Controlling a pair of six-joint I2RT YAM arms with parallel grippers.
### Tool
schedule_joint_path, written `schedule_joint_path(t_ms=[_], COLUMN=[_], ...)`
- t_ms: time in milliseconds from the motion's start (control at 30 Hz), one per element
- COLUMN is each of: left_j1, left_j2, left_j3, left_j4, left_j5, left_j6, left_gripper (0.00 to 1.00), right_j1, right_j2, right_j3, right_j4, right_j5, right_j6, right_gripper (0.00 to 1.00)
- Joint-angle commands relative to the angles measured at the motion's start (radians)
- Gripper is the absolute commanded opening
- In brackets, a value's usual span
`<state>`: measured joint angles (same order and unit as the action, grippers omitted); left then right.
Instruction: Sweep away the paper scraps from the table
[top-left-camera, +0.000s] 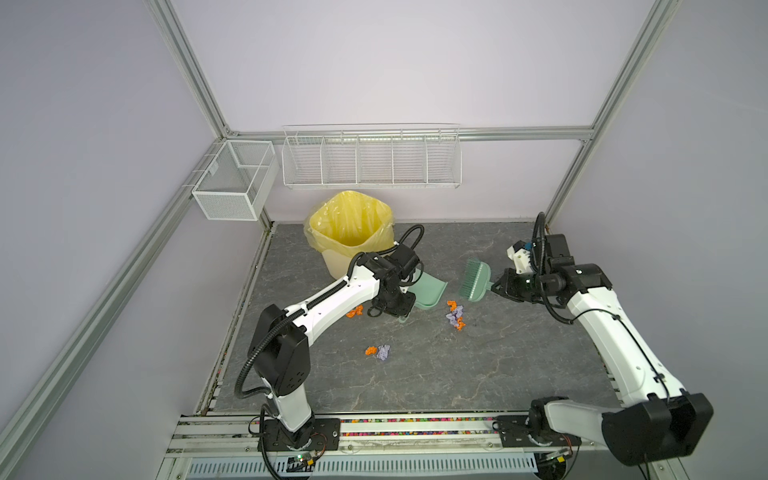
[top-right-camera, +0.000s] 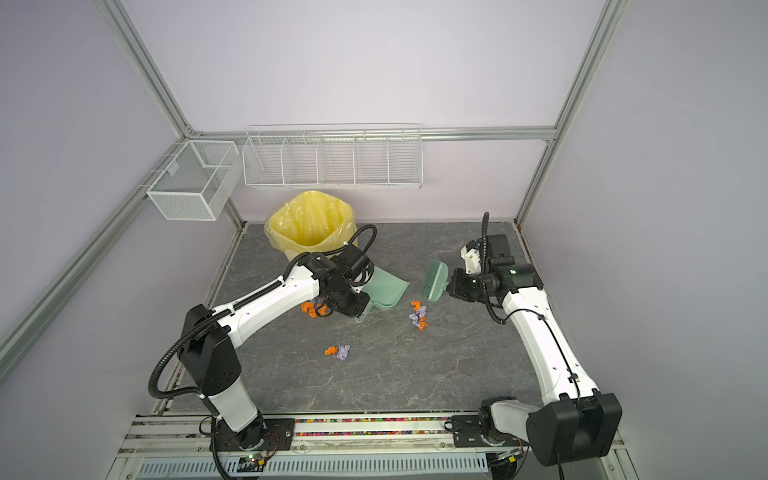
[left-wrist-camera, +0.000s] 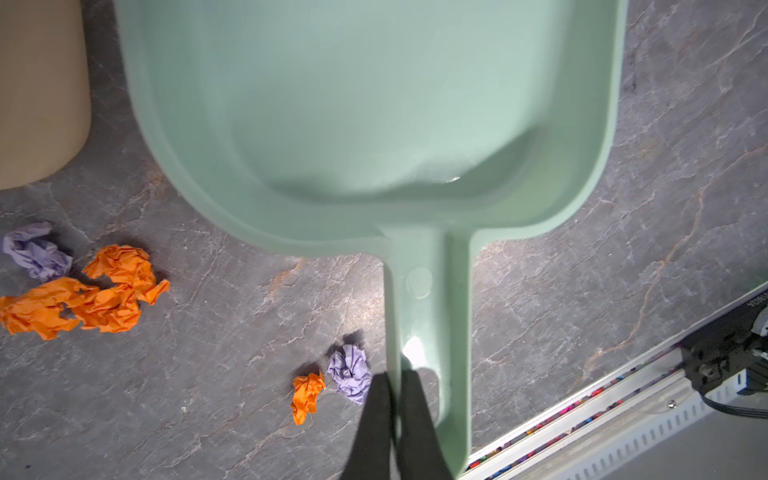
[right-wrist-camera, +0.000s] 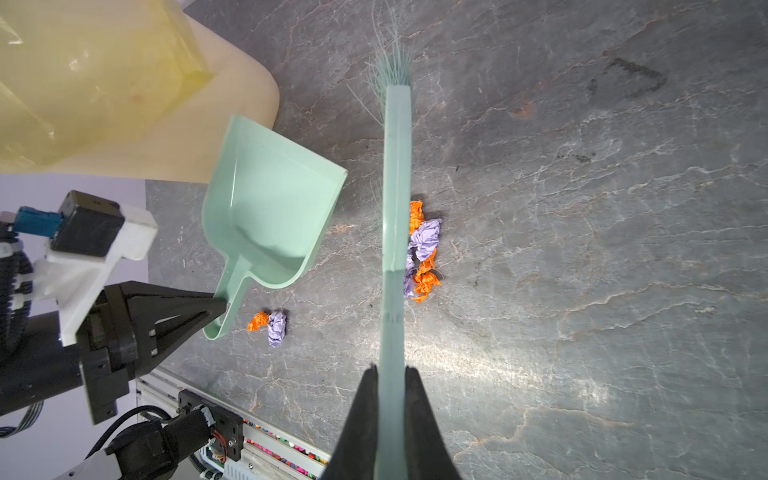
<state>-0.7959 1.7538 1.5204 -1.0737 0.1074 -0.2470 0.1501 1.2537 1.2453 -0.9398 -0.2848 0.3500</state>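
Barely begun: left claw (left-wrist-camera: 395, 376) clamps dustpan (left-wrist-camera: 374, 104) handle, right claw (right-wrist-camera: 390, 370) clamps brush (right-wrist-camera: 397, 187) handle; dustpan empty, three unswept clusters of paper scraps (top-left-camera: 455, 316) on desk (top-left-camera: 457, 374).

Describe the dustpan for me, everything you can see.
The dustpan is mint-green glossy plastic: a shallow scoop with raised side walls, an open lip and a channelled handle. It is empty. The left end effector is shut on one handle wall near its end. The pan is beside the bin, mouth facing away from the robot; paper scraps lie nearby, none inside.
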Motion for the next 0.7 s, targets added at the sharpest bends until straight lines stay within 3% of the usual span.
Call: schedule_joint_path(t_ms=[0,367,467,667], left_j1=[-0.017,-0.074,-0.096,-0.100], left_j2=[-0.026,-0.042,-0.043,-0.068], left_j3=[-0.026,-0.151,-0.152,-0.185], left_j4=[0.050,0.114,0.107,0.120], left_j5=[0.014,0.028,-0.016,0.004], left_j6=[-0.018,-0.053,-0.051,-0.052], left_gripper=[0.00,0.00,0.00,0.00], right_j1=[-0.007,-0.007,-0.007,-0.007], right_j2=[-0.018,-0.003,0.002,0.024], right_j3=[0.020,0.039,0.041,0.059], right_j4=[-0.037,-0.090,-0.094,-0.112], right_j5=[0.037,0.135,0.151,0.146], right_j6=[-0.027,-0.065,-0.067,-0.072], right_gripper=[0.07,0.07,0.07,0.07])
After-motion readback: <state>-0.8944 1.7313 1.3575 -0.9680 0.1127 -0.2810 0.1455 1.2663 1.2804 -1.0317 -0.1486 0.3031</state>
